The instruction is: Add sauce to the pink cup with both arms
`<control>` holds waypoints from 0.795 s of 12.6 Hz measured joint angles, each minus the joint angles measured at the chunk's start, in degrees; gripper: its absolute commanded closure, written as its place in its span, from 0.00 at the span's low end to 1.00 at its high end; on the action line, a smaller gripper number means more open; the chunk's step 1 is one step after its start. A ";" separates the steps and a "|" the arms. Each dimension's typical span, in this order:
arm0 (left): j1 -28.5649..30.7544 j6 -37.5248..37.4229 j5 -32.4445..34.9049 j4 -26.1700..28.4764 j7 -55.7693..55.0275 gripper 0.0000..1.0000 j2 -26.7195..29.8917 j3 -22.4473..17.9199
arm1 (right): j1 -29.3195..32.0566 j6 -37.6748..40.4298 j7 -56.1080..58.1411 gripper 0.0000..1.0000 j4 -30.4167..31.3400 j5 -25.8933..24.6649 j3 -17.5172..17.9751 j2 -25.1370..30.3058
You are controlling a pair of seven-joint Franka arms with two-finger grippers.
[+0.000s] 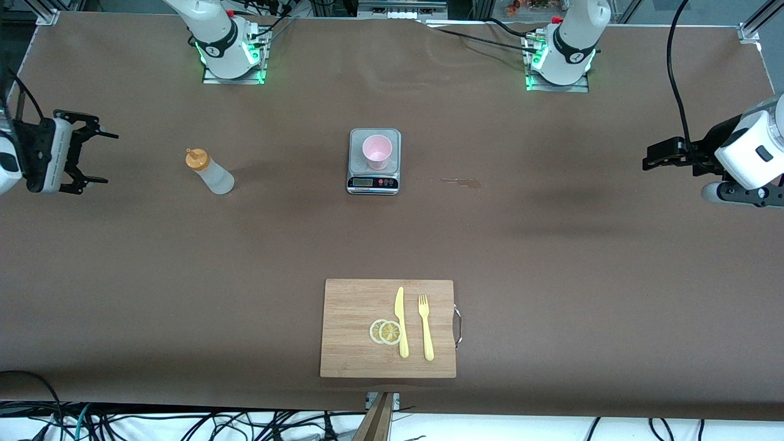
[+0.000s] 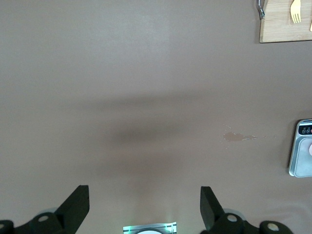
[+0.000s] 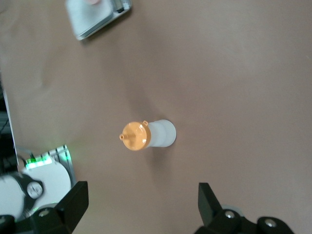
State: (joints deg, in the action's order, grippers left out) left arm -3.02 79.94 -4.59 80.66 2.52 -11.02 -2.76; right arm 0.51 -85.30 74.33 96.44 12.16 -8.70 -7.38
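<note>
A: What is laid out on the bench (image 1: 122, 275)?

B: A brown bench is seen from above. Near its middle a small silver scale (image 1: 374, 161) is placed, and the pink cup (image 1: 376, 151) stands upright on the scale's plate. The sauce (image 1: 210, 172), a frosted bottle with an orange cap, stands on the bench toward the right arm's end, well apart from the scale. A small wet smear (image 1: 460, 181) is seen on the bench just beside the scale, toward the left arm's end.

A: And nearer to the camera?

B: A wooden cutting board (image 1: 352, 306) is placed there. Two lemon slices (image 1: 386, 332), a yellow knife (image 1: 401, 321) and a yellow fork (image 1: 425, 326) lie on it.

A: Where are the arms?

B: The right gripper (image 1: 92, 156) is held over the bench's edge at the right arm's end, fingers spread wide, nothing between them. The left gripper (image 1: 652, 156) is held over the bench's other end, fingers also apart and empty. Neither the sauce nor the cup is touched.
</note>
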 measured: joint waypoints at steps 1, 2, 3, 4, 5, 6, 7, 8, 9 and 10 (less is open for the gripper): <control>0.00 0.00 0.00 0.00 0.00 0.00 -0.01 0.01 | -0.10 -0.14 -6.93 0.00 0.07 -1.52 2.18 1.29; -0.01 0.00 0.00 -0.01 0.00 0.00 -0.01 0.04 | -0.18 -0.28 -14.24 0.00 0.16 -2.74 4.19 2.50; -0.02 0.00 0.00 -0.02 0.00 0.00 -0.02 0.08 | -0.22 -0.35 -21.16 0.00 0.22 -3.62 5.72 3.42; -0.03 0.00 0.00 -0.03 0.00 0.00 -0.04 0.10 | -0.23 -0.47 -27.91 0.00 0.26 -4.13 6.92 4.19; -0.04 0.00 0.00 -0.03 0.00 0.00 -0.05 0.11 | -0.24 -0.59 -34.33 0.00 0.26 -4.97 8.04 4.70; -0.05 0.00 0.00 -0.04 0.00 0.00 -0.05 0.12 | -0.20 -0.60 -40.82 0.00 0.26 -6.94 9.58 5.03; -0.05 0.00 0.00 -0.05 0.00 0.00 -0.06 0.12 | -0.15 -0.53 -47.23 0.00 0.19 -9.51 12.01 5.21; -0.06 0.00 0.00 -0.05 0.00 0.00 -0.07 0.12 | -0.21 -0.43 -53.20 0.00 -0.16 -11.88 15.02 5.34; -0.06 0.00 0.00 -0.05 0.00 0.00 -0.07 0.12 | -0.46 -0.22 -57.39 0.00 -1.23 -13.39 17.21 5.38; -0.06 0.00 0.00 -0.06 0.00 0.00 -0.07 0.12 | -0.73 -0.15 -59.28 0.00 -2.34 -14.01 17.96 5.37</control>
State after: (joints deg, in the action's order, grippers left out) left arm -3.08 79.94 -4.59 80.61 2.52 -11.10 -2.64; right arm -0.22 -85.45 15.04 94.10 -1.85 9.26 -2.01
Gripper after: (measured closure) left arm 0.000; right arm 0.000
